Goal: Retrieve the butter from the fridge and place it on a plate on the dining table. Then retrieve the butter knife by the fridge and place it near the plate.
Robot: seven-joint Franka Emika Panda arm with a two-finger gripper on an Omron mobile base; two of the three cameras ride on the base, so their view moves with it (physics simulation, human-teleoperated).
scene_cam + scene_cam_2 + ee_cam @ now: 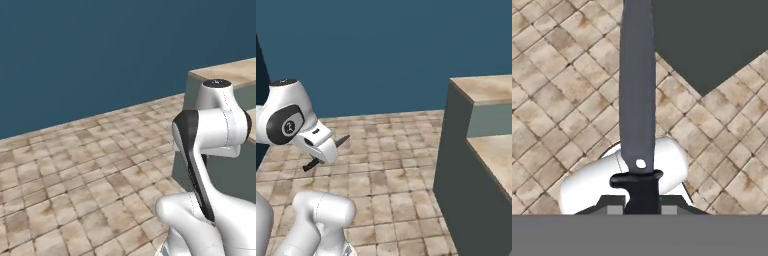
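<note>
tan stone-tile floor (pixel 75 175) – grey-green counter (pixel 453 165) standing on it, beige marbled top

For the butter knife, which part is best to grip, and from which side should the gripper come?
The black handle, from above, square across it, with the blade sticking out to one side of the hand. The butter knife is long and thin; its handle is the thicker part. The gripper is shut on the handle just behind the guard, and in the right base view the knife sticks out on both sides of the hand, above the tiled floor.
</note>
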